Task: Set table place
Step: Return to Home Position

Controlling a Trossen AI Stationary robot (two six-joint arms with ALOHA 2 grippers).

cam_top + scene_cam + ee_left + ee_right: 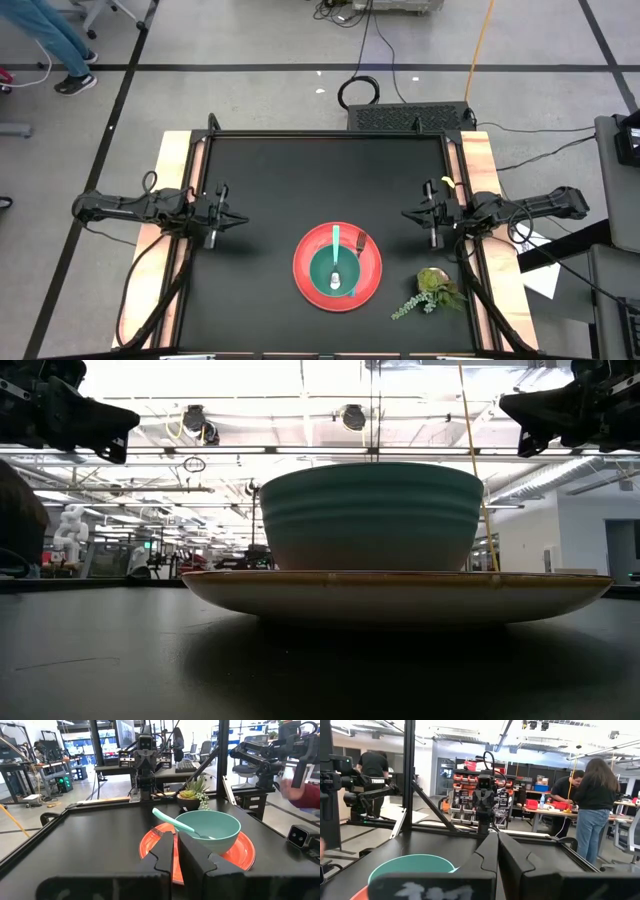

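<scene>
The red plate lies flat on the black table, near its front edge. On the plate stands a green bowl with a teal spoon resting in it. A fork lies on the plate beside the bowl. My left gripper hovers level at the table's left side, its fingers a narrow gap apart, pointing toward the plate. My right gripper hovers at the right side, shut and holding nothing.
A small potted succulent stands near the table's front right corner, right of the plate. Light wood strips run along the table's left and right sides. People stand at benches in the room beyond.
</scene>
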